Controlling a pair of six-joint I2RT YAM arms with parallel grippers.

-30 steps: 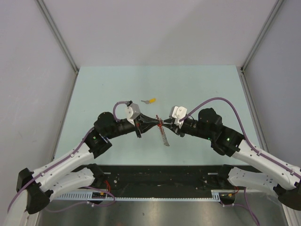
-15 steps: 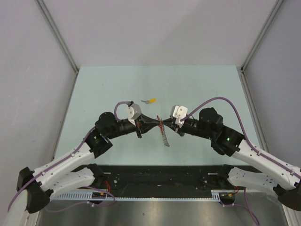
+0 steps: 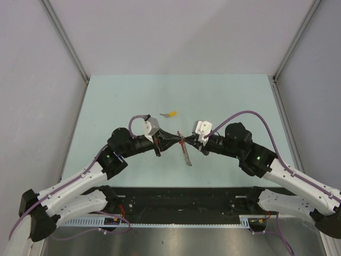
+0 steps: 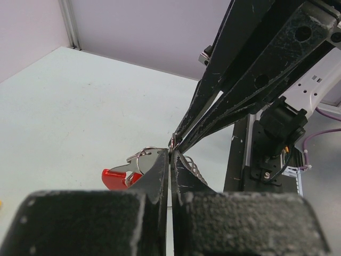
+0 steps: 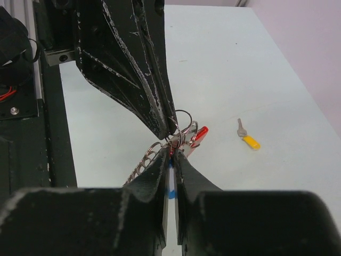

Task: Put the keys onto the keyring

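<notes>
while pinching the keyring (image 4: 128, 169), the left gripper (image 4: 170, 156) is meeting the right gripper (image 5: 171, 153). that one is clamping a blue key (image 5: 170, 188).

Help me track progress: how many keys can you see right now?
2. A yellow-capped key lies alone on the table, apart from the keyring. A blue-capped key is pinched in the right gripper, at the keyring. More may be hidden in the bunch.
</notes>
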